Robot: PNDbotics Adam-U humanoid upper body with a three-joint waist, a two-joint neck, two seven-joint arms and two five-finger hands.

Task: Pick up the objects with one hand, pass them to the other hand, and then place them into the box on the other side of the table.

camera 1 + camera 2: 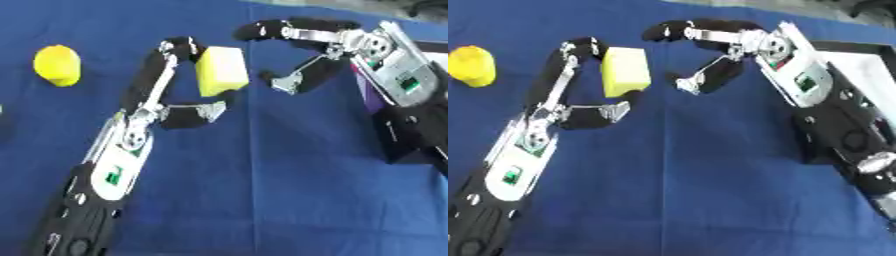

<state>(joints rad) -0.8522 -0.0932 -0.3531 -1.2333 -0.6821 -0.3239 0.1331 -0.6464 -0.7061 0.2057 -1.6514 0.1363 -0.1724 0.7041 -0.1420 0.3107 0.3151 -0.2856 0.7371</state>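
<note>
Cloth [289, 200], blue, covering the whole table, nearest part bare. Left hand [166, 107], entering from the lower left, fingers and thumb curled about a yellow block [220, 70]; fingers at its upper left edge, thumb under its lower corner, so the block is pinched and presented toward the other arm. Right hand [719, 52], entering from the right, fingers spread wide and arched over a gap just beside the block, not touching it; posture judged as readiness to receive the handover. Box [859, 62], dark-rimmed with pale interior, at the right edge behind the right arm, judged the block's destination. Yellow round object [57, 65], far left, well apart, awaiting its turn.
</note>
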